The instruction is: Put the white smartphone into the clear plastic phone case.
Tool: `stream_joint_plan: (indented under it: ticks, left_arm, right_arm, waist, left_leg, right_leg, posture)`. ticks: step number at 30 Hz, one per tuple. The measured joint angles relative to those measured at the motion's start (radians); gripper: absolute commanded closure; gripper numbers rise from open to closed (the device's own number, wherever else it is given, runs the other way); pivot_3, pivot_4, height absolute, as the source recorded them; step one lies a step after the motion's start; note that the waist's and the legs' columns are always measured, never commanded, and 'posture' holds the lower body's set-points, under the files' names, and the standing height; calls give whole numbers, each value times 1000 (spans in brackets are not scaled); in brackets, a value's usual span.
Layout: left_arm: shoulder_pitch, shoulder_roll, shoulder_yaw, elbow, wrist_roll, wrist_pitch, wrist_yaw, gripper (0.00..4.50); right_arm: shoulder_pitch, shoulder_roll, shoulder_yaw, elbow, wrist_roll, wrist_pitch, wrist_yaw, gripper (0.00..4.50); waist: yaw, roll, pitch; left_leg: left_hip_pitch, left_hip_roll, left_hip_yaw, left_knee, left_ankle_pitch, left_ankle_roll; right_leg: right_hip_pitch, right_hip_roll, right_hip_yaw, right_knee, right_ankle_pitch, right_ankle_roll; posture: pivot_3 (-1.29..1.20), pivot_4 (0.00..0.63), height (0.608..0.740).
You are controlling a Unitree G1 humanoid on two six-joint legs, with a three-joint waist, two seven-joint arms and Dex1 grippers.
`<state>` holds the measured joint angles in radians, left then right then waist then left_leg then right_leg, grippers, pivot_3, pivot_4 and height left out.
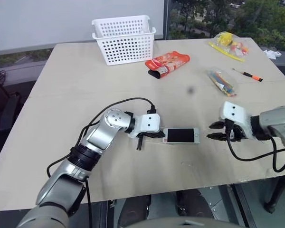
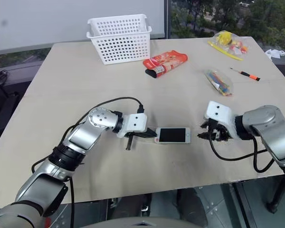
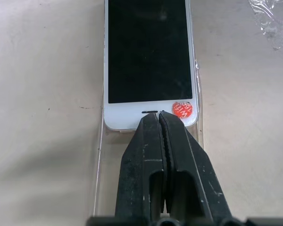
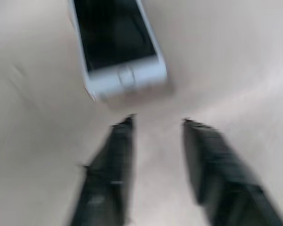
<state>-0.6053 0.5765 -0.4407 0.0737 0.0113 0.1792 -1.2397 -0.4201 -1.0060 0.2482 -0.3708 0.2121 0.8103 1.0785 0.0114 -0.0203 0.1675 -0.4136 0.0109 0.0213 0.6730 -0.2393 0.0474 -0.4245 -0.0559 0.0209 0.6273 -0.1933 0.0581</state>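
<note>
Near the tabletop's [image 1: 61, 76] front edge, white smartphone [image 1: 181, 135] lying screen-up partly in the clear plastic phone case [image 3: 100, 179], pinned at its end by closed left gripper [image 3: 160, 114], probably for seating, right gripper [image 4: 158, 121] just beside, parted, empty.

Tabletop [image 1: 76, 95]: pale beige board, carrying the following. White perforated basket [image 1: 124, 39] standing at the far edge. Orange-red snack packet [image 1: 167, 63] lying just near the basket. Clear bag of coloured sticks [image 1: 221, 81] lying further right. Small screwdriver [image 1: 247, 75] with orange handle lying beside it. Yellow-and-clear bag [image 1: 226, 43] sitting at the far right corner. White smartphone [image 1: 181, 135] lying screen-up near the front edge, resting over the clear plastic phone case [image 3: 102, 179].
</note>
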Motion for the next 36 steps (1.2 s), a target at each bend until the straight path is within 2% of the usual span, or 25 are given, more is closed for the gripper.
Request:
stream_joint_plan:
  ticks: [1,9,13,19,28,32,36]
  left_arm:
    - [0,0,0,1,1,-1,0,4500]
    - [-4,9,11,10,7,-8,-4,4500]
    - [-4,22,21,5,9,2,-10,4500]
    - [-4,27,38,0,16,33,-23,4500]
    - [2,47,52,-26,27,59,-30,4500]
    - [5,27,36,-71,19,62,-32,4500]
    - [7,45,41,-78,10,75,-31,4500]
  right_arm:
    - [-3,10,19,1,-12,-5,-4,4438]
    - [-151,126,157,17,-100,3,-17,4438]
    - [-200,155,202,20,-137,14,-12,4438]
    - [-227,171,289,27,-193,20,23,4438]
    - [-255,225,331,19,-218,88,45,4438]
    - [-265,310,371,20,-213,87,42,4438]
    - [-273,326,373,22,-209,92,41,4438]
  waist:
    - [0,0,0]
    - [-7,2,-1]
    - [-28,2,-3]
    - [-32,3,-4]
    - [-29,3,-5]
    - [-29,3,-5]
    - [-28,3,-4]
  left_leg:
    - [0,0,0,0,0,0]
    - [0,0,0,0,0,0]
    - [1,1,-1,0,0,0]
    - [2,2,-1,0,0,0]
    - [2,2,-1,0,0,0]
    - [-1,2,-1,0,0,0]
    - [-2,1,-1,0,0,0]
  right_leg:
    - [0,0,0,0,0,0]
    - [0,1,0,0,0,0]
    - [0,2,-1,1,0,0]
    - [0,3,0,3,0,0]
    - [0,3,0,3,0,0]
    - [-3,3,0,4,1,1]
    - [-4,3,0,4,2,4]
  posture:
    - [0,150,740]
    - [0,150,740]
    - [0,150,740]
    - [0,150,740]
    - [0,150,740]
    - [0,150,740]
    - [0,150,740]
